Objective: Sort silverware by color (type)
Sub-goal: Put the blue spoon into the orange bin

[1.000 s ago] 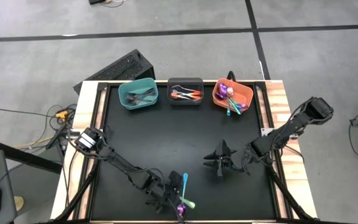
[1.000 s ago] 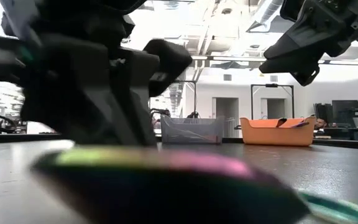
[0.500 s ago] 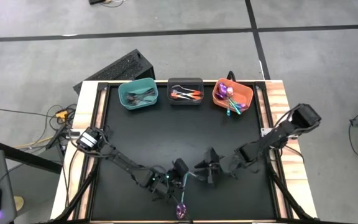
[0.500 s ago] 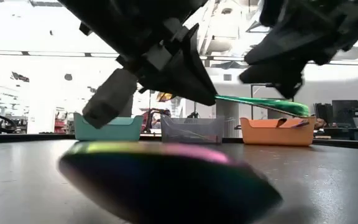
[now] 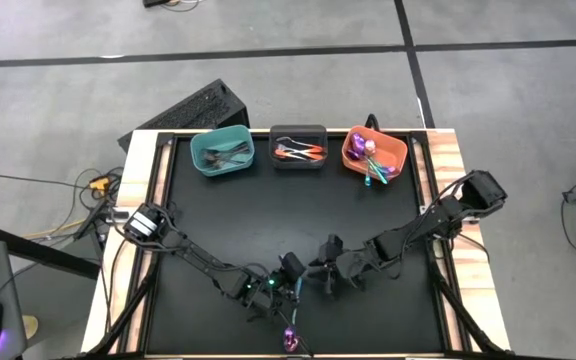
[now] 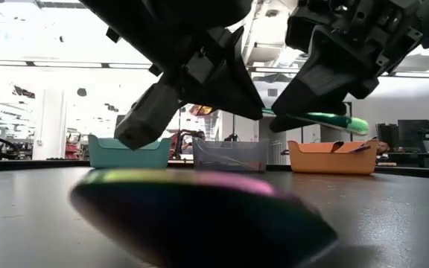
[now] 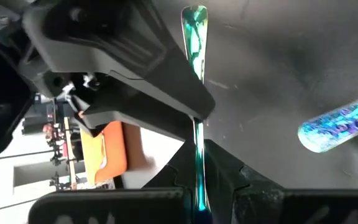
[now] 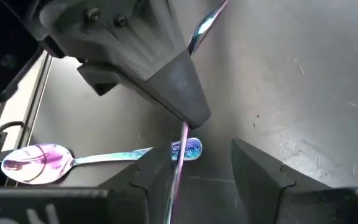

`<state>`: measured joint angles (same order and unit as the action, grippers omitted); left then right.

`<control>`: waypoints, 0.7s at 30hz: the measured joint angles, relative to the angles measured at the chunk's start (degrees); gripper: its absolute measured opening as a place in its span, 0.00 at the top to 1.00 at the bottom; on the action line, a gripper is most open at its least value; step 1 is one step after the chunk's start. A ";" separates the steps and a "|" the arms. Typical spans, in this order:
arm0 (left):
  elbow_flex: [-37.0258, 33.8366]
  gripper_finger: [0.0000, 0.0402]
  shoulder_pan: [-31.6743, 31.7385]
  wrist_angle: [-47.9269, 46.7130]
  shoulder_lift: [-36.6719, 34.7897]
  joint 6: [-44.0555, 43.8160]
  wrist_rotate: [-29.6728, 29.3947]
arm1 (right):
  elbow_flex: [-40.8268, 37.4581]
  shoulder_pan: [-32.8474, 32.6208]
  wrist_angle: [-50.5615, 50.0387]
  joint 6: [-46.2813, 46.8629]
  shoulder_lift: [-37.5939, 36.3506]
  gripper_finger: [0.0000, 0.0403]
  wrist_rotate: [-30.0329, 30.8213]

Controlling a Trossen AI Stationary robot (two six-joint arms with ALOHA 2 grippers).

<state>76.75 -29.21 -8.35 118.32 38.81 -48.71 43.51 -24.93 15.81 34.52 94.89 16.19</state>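
High view: left end effector (image 5: 290, 272) and right end effector (image 5: 320, 275) meet tip to tip over the near bench (image 5: 268, 220), a spoon (image 5: 291, 336) lying just nearer than the left one; teal bin (image 5: 220, 151), grey bin (image 5: 299, 146) and orange bin (image 5: 374, 151) stand well beyond both. Low view: a teal utensil (image 6: 326, 119) bridges the two end effectors above the bench, the spoon's bowl below them. Wrist views: left end effector (image 7: 199, 180) pressed together, pinching the utensil's handle; right end effector (image 8: 194, 165) spread, the handle against one finger, the spoon beyond.
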 joint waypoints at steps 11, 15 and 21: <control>-0.04 0.98 0.53 3.14 -0.04 -1.54 -0.04 | 0.09 -0.04 -0.97 -0.77 -0.18 0.94 -1.49; 0.07 0.92 1.11 5.94 -0.10 -7.45 0.82 | 0.09 -0.04 -7.97 -1.62 -2.92 0.96 2.30; 0.03 0.73 2.29 5.52 -0.28 -17.59 0.91 | 0.04 -0.06 -30.71 2.92 -12.47 0.98 19.26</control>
<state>76.78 -26.92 -2.83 118.04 21.21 -47.80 43.54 -24.99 -14.90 37.45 82.42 35.45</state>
